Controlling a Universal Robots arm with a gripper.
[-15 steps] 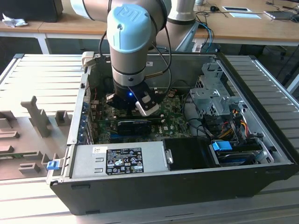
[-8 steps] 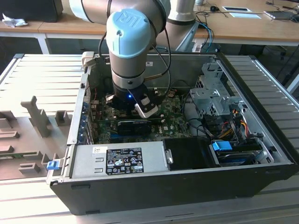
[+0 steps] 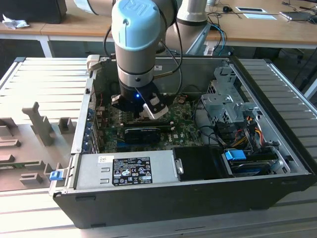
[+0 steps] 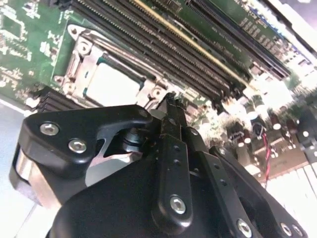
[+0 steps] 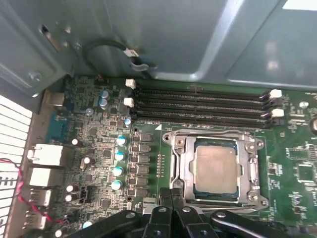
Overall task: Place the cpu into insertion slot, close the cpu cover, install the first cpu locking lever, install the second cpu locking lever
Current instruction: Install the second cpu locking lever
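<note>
The cpu (image 5: 216,168) lies flat in the insertion slot (image 5: 184,171) on the green motherboard (image 5: 292,168), its pale metal face showing through the square window of the cpu cover (image 5: 250,171), which lies closed down over the socket. In the second wrist view the same chip (image 4: 111,84) appears as a bright square framed by the silvery cover (image 4: 81,54). Beside the socket run four long black memory slots (image 5: 198,106) with white end clips, and on its other side stand a row of blue-topped capacitors (image 5: 119,163) and small dark square components. Rear connector ports (image 5: 42,163) line the board's edge, with a red and black twisted wire (image 5: 20,191) near them.

The gripper (image 5: 171,198) hangs just beside the socket's edge, its black fingertips (image 4: 171,106) drawn together with no gap visible between them and nothing held. The fingertips sit close over the frame's rim; whether they touch it cannot be told.

In the exterior view the arm (image 3: 138,44) reaches down into an open black computer case (image 3: 198,198) lying on a slatted metal table (image 3: 44,84). A grey power supply (image 3: 126,171) with a label sits at the case's near wall, and a metal drive cage (image 3: 223,99) stands toward the exterior view's right.
</note>
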